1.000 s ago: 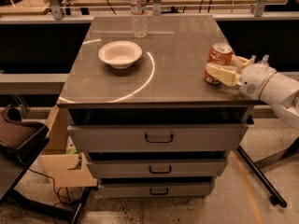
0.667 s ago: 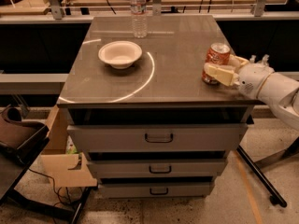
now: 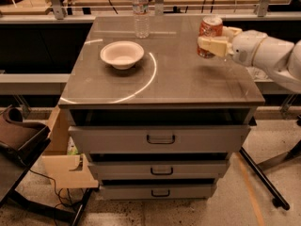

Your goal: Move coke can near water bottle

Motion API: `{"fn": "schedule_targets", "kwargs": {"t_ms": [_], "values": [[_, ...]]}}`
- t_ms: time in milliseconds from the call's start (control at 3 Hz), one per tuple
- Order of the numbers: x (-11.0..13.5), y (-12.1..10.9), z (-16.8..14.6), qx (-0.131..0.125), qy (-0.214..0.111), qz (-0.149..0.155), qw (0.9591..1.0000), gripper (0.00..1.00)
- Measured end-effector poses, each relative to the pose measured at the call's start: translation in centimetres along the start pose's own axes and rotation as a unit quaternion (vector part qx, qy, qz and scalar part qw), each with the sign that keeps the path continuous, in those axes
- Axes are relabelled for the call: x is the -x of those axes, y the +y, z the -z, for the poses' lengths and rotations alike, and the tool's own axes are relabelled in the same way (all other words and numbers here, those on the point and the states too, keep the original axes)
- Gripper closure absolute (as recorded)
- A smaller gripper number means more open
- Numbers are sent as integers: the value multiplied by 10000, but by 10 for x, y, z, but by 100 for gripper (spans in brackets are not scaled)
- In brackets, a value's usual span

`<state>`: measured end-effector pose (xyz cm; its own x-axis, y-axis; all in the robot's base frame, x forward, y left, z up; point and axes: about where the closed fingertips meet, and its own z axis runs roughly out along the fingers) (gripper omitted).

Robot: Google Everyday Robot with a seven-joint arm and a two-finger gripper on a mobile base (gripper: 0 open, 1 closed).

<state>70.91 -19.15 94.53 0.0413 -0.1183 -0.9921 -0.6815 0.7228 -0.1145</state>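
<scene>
The coke can [image 3: 209, 32], red-orange with a silver top, is held upright a little above the right side of the grey cabinet top. My gripper [image 3: 215, 43] comes in from the right on a white arm and is shut on the can, with a cream finger across its front. The water bottle [image 3: 140, 13], clear with a white cap and pale label, stands upright at the far edge of the top, well to the left of the can.
A white bowl [image 3: 122, 54] sits on the left half of the cabinet top [image 3: 188, 84]. Three drawers with dark handles [image 3: 160, 139] face me below. A railing and cables run behind the cabinet. A brown object lies at the lower left.
The gripper has lifted the can off the top and carried it up and toward the far side. The bottle and bowl have not moved.
</scene>
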Motion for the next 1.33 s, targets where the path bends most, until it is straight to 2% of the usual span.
{"fn": "schedule_targets", "kwargs": {"t_ms": [333, 667, 1000, 1333], "values": [[32, -21, -37, 164, 266, 181, 9993, 100], [51, -25, -97, 405, 438, 318, 9977, 100], [53, -10, -157, 633, 482, 317, 9963, 100], [37, -1, -196, 700, 598, 194, 9956, 100]]}}
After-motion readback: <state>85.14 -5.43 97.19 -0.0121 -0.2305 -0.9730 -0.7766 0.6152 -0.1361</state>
